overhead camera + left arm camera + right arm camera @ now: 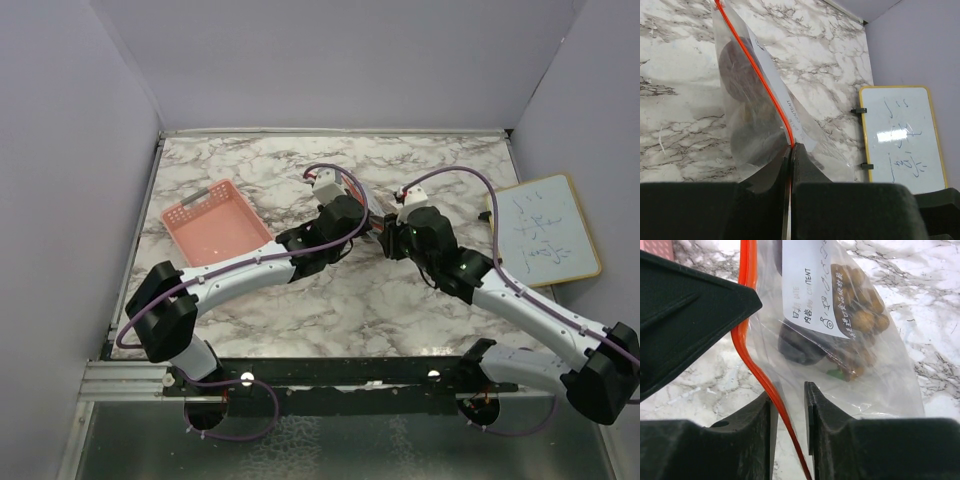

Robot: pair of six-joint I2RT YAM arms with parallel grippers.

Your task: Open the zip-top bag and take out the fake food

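The zip-top bag (pixel 757 117) is clear, with an orange-red zip strip (pixel 756 70) and a white label. It hangs above the marble table between both grippers (pixel 377 226). My left gripper (pixel 791 146) is shut on the zip strip partway along. My right gripper (pixel 788 396) is open, its jaws a little apart around the strip (pixel 760 375), which lies against the left finger. Inside the bag (pixel 875 375) are the golden-brown grape bunch (pixel 862 315) and the dark maroon fruit (pixel 800 346). The fruit shows dimly in the left wrist view (pixel 737 62).
A pink plastic basket (pixel 215 222) stands at the left of the table. A small whiteboard with a wooden frame (pixel 545 232) lies at the right edge, also in the left wrist view (pixel 902 137). Grey walls close in the table.
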